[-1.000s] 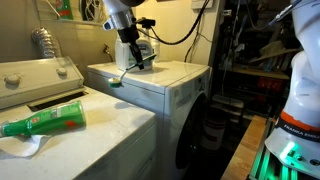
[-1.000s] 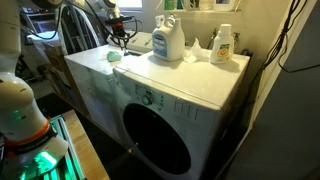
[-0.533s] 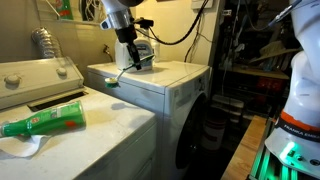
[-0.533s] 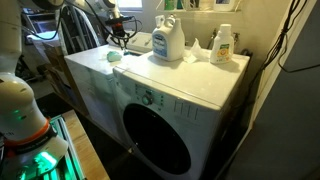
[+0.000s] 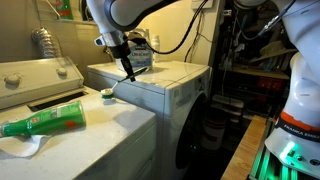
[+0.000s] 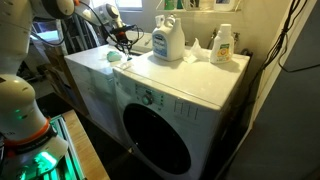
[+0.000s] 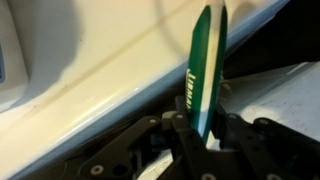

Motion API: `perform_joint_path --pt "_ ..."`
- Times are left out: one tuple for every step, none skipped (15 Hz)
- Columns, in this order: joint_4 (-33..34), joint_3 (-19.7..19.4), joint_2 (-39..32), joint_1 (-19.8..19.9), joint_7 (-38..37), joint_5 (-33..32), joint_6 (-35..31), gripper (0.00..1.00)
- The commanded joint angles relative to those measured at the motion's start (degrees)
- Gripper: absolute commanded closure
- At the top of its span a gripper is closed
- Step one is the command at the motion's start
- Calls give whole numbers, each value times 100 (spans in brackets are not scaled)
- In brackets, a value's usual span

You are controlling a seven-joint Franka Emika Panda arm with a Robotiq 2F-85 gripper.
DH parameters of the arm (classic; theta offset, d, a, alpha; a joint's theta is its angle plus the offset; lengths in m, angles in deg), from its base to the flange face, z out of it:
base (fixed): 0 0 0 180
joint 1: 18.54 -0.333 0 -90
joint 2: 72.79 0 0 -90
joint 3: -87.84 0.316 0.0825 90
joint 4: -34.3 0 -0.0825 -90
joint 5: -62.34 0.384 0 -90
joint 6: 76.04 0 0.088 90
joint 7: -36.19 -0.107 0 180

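Observation:
My gripper [image 5: 124, 60] is shut on a thin green stick with white lettering [image 7: 205, 70]. It holds the stick over the near corner of the white washer top [image 5: 170, 80]. In the wrist view the stick stands up between the fingers [image 7: 200, 125], above the washer's edge and the dark gap beside it. In an exterior view the stick [image 5: 130, 72] slants down from the gripper. A small green round head is on the stick's lower end, over the neighbouring machine. It also shows in the exterior view from the front [image 6: 114, 56], under the gripper [image 6: 120, 40].
A green bottle [image 5: 45, 120] lies on a white cloth [image 5: 25, 146] on the neighbouring machine. Two detergent bottles [image 6: 167, 40] [image 6: 222, 44] stand at the back of the washer top [image 6: 200, 85]. The round door [image 6: 155, 135] faces front. Dark shelving [image 5: 250, 60] stands beside the washer.
The gripper has swung toward the washer's corner and edge with the stick. The small green head of the stick is now held lower, over the neighbouring machine.

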Motion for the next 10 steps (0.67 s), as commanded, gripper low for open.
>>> perform_joint_path --pt "272 -107 -295 -199 47 -232 205 94" --pt "283 -80 -333 -227 141 -218 274 94" --pt "289 -46 -360 -250 248 -188 339 94" --pt "286 -15 -373 -281 359 -164 424 94" --pt "260 22 -370 -307 486 -140 511 94" --pt "177 75 -334 -327 618 -97 585 94" --pt "111 109 -300 -359 719 -92 674 94" --pt "-8 157 -229 -379 809 -71 786 94" --pt "-82 211 -171 -395 897 -49 894 94" --pt "-193 267 -84 -407 977 -39 988 94"
